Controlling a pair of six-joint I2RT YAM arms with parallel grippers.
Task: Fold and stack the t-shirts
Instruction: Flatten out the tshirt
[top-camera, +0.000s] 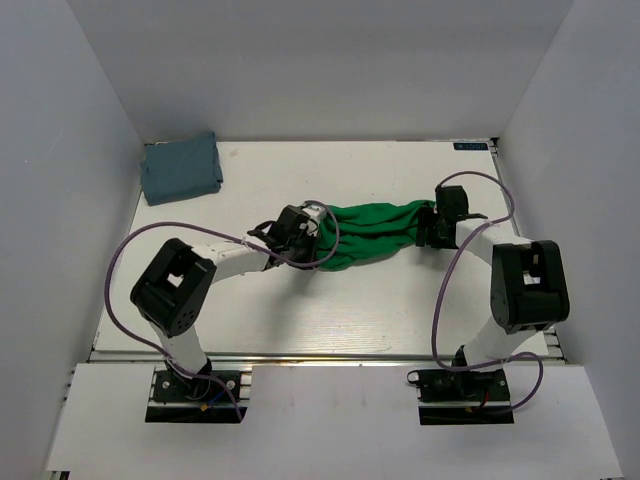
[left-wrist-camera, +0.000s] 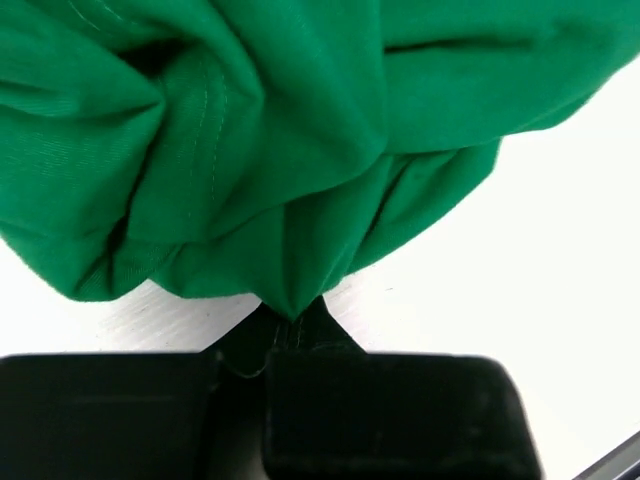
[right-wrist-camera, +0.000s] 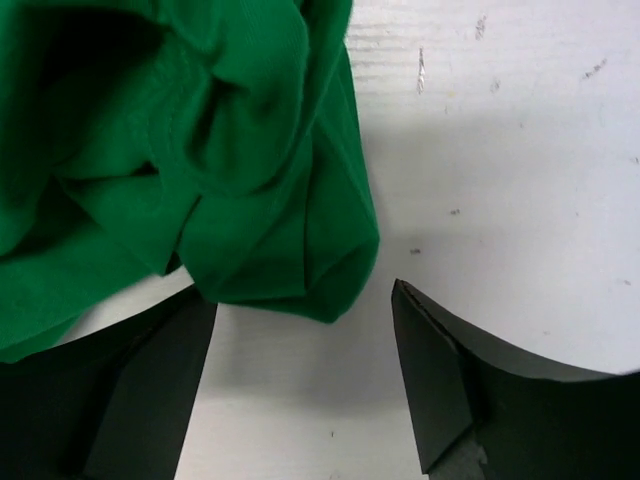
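Observation:
The bright green t-shirt (top-camera: 372, 232) lies bunched in a long roll across the middle of the white table. My left gripper (top-camera: 303, 232) is at its left end, shut on a pinched fold of the green cloth (left-wrist-camera: 290, 290). My right gripper (top-camera: 428, 228) is at its right end, open, and the shirt's end (right-wrist-camera: 290, 250) lies just ahead of the two spread fingers, touching neither clearly. The slate grey-blue t-shirt (top-camera: 181, 167) lies folded at the far left corner, away from both grippers.
White walls close in the table (top-camera: 300, 320) on the left, back and right. Purple cables loop beside both arms. The near table edge (top-camera: 320, 357) runs in front of the arm bases.

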